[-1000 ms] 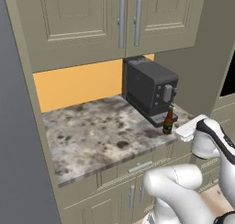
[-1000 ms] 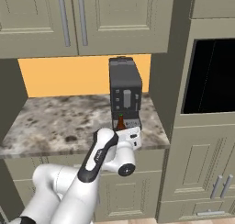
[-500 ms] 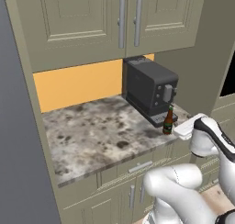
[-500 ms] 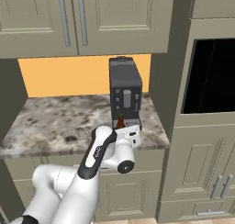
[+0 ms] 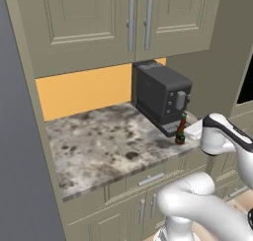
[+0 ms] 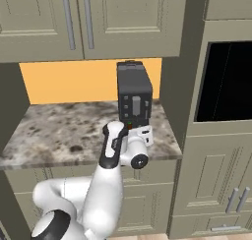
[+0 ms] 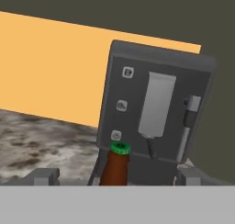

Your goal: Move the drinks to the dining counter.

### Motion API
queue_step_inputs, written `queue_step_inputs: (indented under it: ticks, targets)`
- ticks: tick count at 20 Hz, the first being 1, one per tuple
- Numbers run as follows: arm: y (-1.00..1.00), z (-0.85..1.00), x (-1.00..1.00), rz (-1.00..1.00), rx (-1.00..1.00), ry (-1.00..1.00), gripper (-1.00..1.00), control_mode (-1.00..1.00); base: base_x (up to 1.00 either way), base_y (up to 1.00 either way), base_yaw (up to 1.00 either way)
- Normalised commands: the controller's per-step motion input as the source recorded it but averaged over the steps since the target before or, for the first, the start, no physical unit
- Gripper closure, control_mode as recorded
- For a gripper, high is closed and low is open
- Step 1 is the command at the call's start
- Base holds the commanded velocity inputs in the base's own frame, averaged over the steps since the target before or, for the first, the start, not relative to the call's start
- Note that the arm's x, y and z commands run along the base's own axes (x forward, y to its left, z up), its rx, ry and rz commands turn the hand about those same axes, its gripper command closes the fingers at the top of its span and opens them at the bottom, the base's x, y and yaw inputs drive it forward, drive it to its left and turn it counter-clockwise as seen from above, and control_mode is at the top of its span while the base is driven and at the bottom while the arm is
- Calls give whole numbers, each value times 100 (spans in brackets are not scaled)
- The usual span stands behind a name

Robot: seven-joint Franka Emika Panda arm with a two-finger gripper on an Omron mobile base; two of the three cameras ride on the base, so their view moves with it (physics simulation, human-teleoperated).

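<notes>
a brown bottle [image 5: 180,132] with a green cap is seen right of centre in the left base view, standing upright on the speckled worktop [image 5: 104,143] near its front right corner, just in front of the black coffee machine [image 5: 160,96]. in the hand view the bottle [image 7: 115,167] sits at bottom centre, its cap level with the lowest button on the machine's face [image 7: 156,113]. the gripper [image 7: 117,176] is held open, one grey fingertip [image 7: 43,176] at lower left and the other at lower right, the bottle neck lying between them and touching neither; nothing is clamped. in the right base view the white wrist [image 6: 135,148] hangs at centre frame just in front of the machine [image 6: 134,94], over the worktop's front edge [image 6: 54,158]; only a speck of the bottle's cap [image 6: 129,126] is made out there, possibly, above the wrist.

compared with the earlier frames, little is changed. the bottle, the machine and the cabinets [image 5: 113,22] are found in the same places in both base views, so the base has not driven. the wrist is placed slightly higher in the right base view than a second ago, a small shift at most. an orange back wall [image 5: 84,89] is noted behind the worktop, and a dark oven opening [image 6: 226,81] at the right of the right base view.
</notes>
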Motion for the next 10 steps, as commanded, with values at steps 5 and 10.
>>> queue_step_inputs:
  ticks: [5,10]
  targets:
    - [0,-9,27,0,0,0,-100,-100,0,0,0]
    - [0,-18,15,0,0,0,-100,-100,0,0,0]
